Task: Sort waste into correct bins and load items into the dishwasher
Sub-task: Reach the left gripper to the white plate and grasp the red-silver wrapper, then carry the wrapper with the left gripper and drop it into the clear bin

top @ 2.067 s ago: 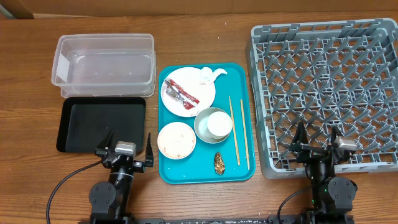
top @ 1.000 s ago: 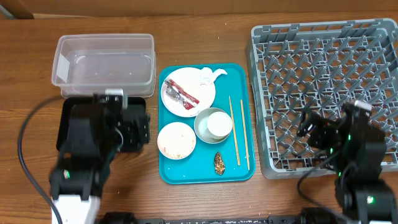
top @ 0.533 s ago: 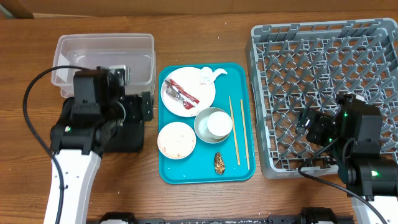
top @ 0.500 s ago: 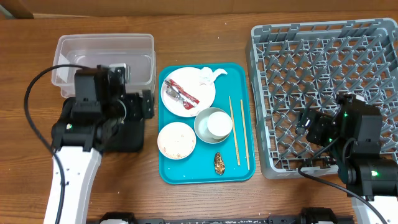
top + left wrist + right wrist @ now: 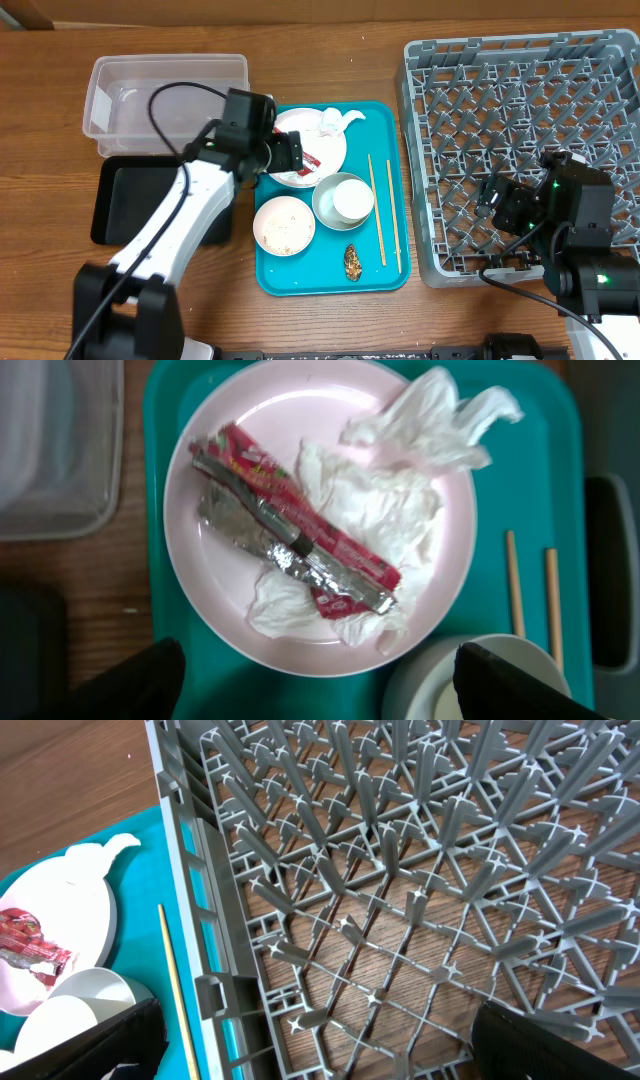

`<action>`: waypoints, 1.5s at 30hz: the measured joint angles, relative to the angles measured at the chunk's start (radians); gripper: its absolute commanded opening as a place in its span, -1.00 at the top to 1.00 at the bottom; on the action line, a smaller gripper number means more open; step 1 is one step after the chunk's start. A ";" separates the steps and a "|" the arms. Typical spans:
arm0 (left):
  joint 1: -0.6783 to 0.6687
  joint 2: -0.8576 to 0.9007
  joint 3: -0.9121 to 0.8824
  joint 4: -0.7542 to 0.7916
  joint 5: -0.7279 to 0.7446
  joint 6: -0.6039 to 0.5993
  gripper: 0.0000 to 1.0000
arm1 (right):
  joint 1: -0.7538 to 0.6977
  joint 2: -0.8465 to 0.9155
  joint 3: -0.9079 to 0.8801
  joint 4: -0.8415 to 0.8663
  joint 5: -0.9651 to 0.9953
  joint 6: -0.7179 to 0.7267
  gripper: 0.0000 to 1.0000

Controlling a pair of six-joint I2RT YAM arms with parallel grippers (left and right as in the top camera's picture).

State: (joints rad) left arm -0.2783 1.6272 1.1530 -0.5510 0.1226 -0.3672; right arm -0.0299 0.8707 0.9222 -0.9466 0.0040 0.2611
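- Waste sorting in hand: my left gripper (image 5: 340,690) hovers, fingers spread wide, over the foil wrapper (image 5: 290,545).
- Wrapper lies on the napkin (image 5: 400,490), on the plate (image 5: 260,430) at the teal tray's (image 5: 165,400) far-left corner.
- Next, I'd say: descend, pinch the wrapper alone.
- My right gripper (image 5: 320,1045) is spread, over the dish rack (image 5: 400,870).

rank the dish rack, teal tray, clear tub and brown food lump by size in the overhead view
1. grey dish rack, clearly largest
2. teal tray
3. clear tub
4. brown food lump, by far the smallest
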 measured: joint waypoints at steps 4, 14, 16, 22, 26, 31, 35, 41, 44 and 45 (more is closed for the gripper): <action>-0.010 0.100 0.000 0.088 -0.035 -0.049 -0.69 | 0.000 0.000 0.000 -0.002 0.000 0.000 -1.00; -0.010 0.235 0.000 0.217 -0.052 -0.112 0.25 | 0.000 0.000 0.001 -0.007 0.000 0.000 -1.00; -0.010 0.245 0.000 0.230 -0.050 -0.119 0.63 | 0.000 0.000 0.001 -0.007 0.000 0.000 -1.00; -0.010 0.247 0.001 0.234 -0.043 -0.129 0.92 | 0.000 0.000 0.001 -0.009 0.000 0.000 -1.00; -0.010 0.246 0.022 0.190 -0.018 -0.129 0.92 | 0.000 0.000 0.001 -0.012 0.000 0.000 -1.00; -0.010 0.204 0.085 0.127 -0.004 -0.117 0.92 | 0.000 0.000 0.001 -0.011 0.000 0.000 -1.00; -0.005 0.089 0.140 0.121 -0.049 -0.089 0.92 | 0.000 0.000 0.002 -0.011 0.000 0.000 -1.00; 0.069 -0.048 0.181 0.137 -0.175 -0.071 0.92 | 0.000 0.000 0.002 -0.012 0.000 0.000 -1.00; 0.127 -0.050 0.183 0.142 -0.223 -0.070 0.91 | 0.000 0.000 0.002 -0.012 0.000 0.000 -1.00; 0.148 -0.044 0.183 0.143 -0.233 -0.070 0.80 | 0.000 0.000 0.002 -0.011 0.000 0.000 -1.00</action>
State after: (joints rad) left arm -0.1303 1.5829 1.3357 -0.4076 -0.1104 -0.4374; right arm -0.0299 0.8707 0.9237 -0.9581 0.0036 0.2611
